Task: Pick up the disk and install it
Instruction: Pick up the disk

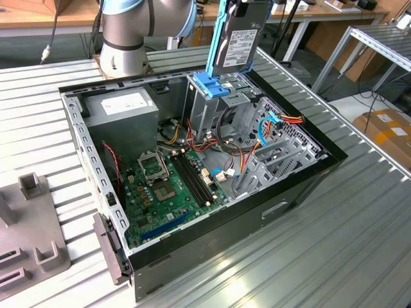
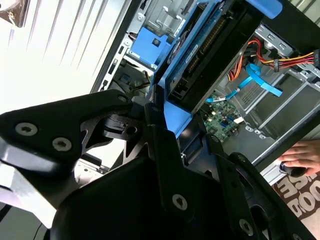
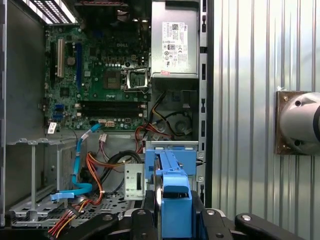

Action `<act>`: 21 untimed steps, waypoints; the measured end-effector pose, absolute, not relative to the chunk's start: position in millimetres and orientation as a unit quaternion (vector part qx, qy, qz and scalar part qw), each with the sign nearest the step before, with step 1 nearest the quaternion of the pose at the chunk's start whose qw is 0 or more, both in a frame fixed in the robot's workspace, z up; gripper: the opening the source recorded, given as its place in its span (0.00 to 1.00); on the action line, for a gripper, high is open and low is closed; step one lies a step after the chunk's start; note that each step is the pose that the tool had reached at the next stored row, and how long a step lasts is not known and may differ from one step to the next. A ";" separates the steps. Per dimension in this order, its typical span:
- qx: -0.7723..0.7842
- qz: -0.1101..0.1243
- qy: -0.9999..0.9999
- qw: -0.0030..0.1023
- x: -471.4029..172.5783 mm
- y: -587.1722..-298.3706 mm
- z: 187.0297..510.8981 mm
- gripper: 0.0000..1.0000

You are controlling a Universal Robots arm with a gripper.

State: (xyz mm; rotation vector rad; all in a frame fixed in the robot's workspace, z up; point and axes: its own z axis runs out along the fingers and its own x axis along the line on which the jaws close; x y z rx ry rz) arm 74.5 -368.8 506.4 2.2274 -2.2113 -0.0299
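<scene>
the gripper (image 3: 172, 212) is closed on the disk (image 3: 175, 192). in both wrist views its black fingers (image 3: 142, 225) press the blue end tab from either side.

in the exterior view the disk (image 1: 236, 42) hangs upright at the end of the arm, its labelled grey face toward the camera and one blue rail running down its edge on the exterior view's left. it is held over the back corner of the open computer case (image 1: 289, 199), directly above the blue plastic bracket (image 1: 207, 85) that sits on top of the silver drive cage (image 1: 204, 115). the disk's lower end is just above that bracket, but whether they touch cannot be told.

deeper in the case lie the green motherboard (image 1: 168, 183) and the grey power supply (image 1: 122, 109). a thin blue flat cable (image 1: 263, 131) and a bundle of red, orange and yellow wires (image 1: 292, 119) sit beside the cage, toward the exterior view's right.

the case rests on a slatted metal table (image 1: 321, 256), with the robot arm's base (image 1: 123, 38) just behind it. a grey fixture block (image 1: 29, 224) lies close by, on the exterior view's left.

in the second wrist view a person's hand (image 2: 302, 156) rests just outside the case wall.
</scene>
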 end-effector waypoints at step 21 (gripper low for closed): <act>0.710 -0.010 -0.705 0.001 75.5 -408.7 506.4 0.36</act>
